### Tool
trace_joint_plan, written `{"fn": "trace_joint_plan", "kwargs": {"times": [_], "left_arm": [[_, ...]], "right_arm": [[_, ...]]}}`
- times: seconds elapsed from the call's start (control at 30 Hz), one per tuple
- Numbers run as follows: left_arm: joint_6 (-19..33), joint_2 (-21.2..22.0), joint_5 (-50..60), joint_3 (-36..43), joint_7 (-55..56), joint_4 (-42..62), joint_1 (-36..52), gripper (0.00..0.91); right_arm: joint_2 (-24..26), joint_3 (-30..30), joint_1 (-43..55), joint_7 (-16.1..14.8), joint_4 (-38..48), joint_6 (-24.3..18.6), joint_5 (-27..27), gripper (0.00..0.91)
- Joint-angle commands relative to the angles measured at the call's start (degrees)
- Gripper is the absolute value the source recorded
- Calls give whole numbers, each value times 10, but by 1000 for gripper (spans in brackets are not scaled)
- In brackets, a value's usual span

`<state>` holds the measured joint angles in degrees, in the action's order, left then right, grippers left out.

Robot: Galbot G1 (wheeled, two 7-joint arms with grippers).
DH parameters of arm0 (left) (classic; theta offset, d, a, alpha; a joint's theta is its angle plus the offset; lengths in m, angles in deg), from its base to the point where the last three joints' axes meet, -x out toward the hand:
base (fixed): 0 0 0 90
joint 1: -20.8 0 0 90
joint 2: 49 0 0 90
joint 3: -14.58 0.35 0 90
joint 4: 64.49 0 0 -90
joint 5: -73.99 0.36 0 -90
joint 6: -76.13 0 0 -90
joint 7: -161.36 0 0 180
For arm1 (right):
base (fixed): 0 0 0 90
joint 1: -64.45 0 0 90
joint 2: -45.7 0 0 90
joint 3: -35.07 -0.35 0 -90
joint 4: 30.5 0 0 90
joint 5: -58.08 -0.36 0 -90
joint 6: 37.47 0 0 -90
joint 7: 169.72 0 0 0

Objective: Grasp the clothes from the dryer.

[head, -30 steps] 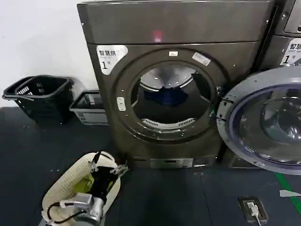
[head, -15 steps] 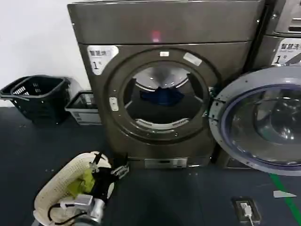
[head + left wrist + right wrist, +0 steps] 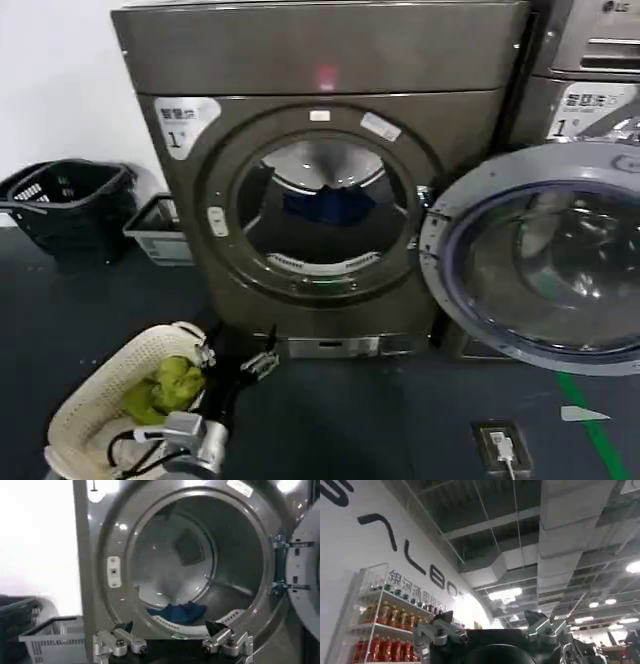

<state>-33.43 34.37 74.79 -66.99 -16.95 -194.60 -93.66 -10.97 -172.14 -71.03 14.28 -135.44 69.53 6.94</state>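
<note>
You were at the approach: your left gripper (image 3: pixel 240 368) hung spread and empty, low before the dryer (image 3: pixel 320 170). The blue clothes (image 3: pixel 176 613) lay in the drum, near its front lip. Next: reach through the porthole. The door (image 3: pixel 540 265) stood open right of the dryer; the basket (image 3: pixel 85 415) sat below-left. The right gripper (image 3: pixel 492 630) pointed at the ceiling, seemingly spread.

Two front-loading machines stand side by side: one brown-grey dryer (image 3: pixel 320 170) and one greyer machine (image 3: pixel 585 90). One round door (image 3: pixel 540 265) hangs open. Three baskets sit on the floor: one black (image 3: pixel 65 205), one grey (image 3: pixel 155 230), one cream (image 3: pixel 110 400). One blue garment (image 3: pixel 330 205) lies in the drum.
</note>
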Motion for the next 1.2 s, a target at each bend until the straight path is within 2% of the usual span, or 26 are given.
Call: {"fn": "trace_joint_plan", "kwargs": {"times": [0.03, 0.73, 0.93, 1.2], "left_arm": [[0, 1, 0, 1, -1, 2, 2, 907], [-1, 7, 2, 4, -5, -1, 2, 907], [-2, 3, 2, 4, -4, -5, 1, 907], [2, -1, 4, 4, -3, -10, -1, 907]], "right_arm": [[0, -1, 0, 0, 1, -1, 0, 907], [3, -8, -4, -1, 5, -1, -1, 907], [2, -8, -5, 4, 8, -23, -2, 907], [1, -8, -5, 4, 2, -28, -3, 907]]}}
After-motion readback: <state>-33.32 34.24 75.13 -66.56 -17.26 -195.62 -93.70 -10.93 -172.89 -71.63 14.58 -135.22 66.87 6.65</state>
